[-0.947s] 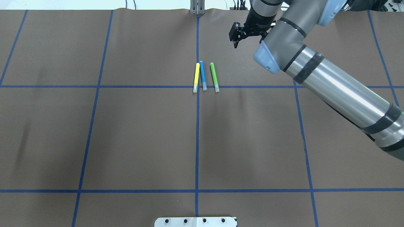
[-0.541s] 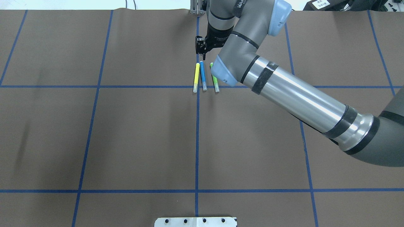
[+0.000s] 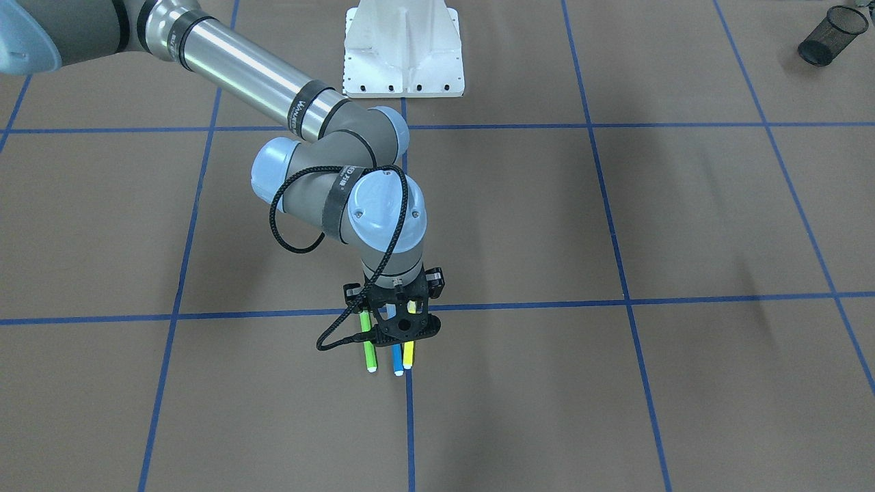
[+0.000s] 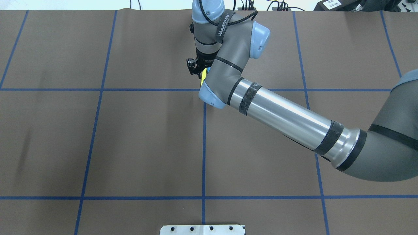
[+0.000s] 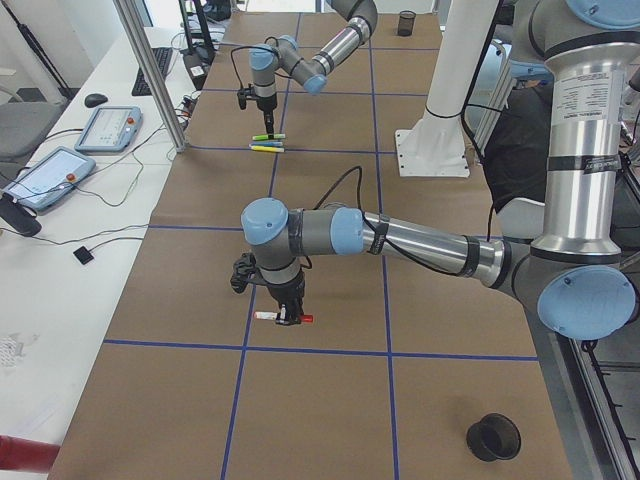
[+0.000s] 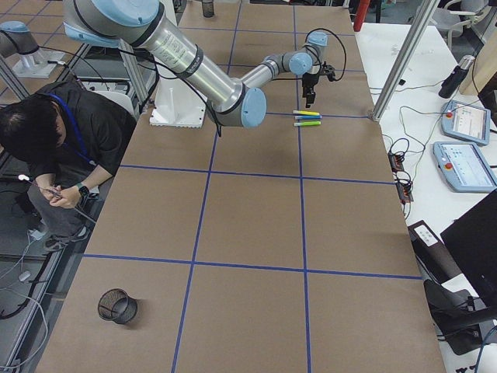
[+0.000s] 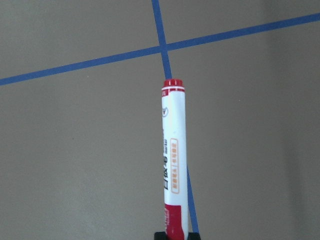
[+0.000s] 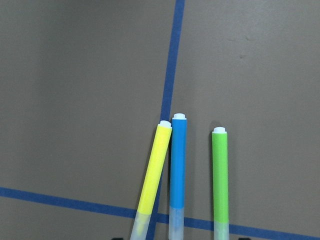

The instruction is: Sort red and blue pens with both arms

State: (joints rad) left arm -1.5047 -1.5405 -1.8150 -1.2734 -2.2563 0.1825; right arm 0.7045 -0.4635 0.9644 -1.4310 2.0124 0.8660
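The blue pen (image 8: 178, 165) lies on the brown table between a yellow marker (image 8: 154, 170) and a green marker (image 8: 220, 172). My right gripper (image 3: 398, 338) hangs open just above these three, roughly over the blue pen (image 3: 397, 362). In the overhead view my right arm covers the pens, and only a sliver of yellow shows beside the right gripper (image 4: 196, 69). The red pen (image 7: 173, 160), white-barrelled with a red cap, is held off the table by my left gripper (image 5: 290, 318), which is shut on its capped end, above a blue tape line.
A black mesh cup (image 3: 827, 34) stands near one far corner and another cup (image 5: 493, 437) near the left end. The white pedestal (image 3: 403, 48) sits at the robot's base. A person (image 6: 54, 148) crouches beside the table. Blue tape divides the mat (image 4: 130, 140) into squares.
My right arm has swung left from the far right of the table, bringing its gripper over the row of markers. The markers have not moved.
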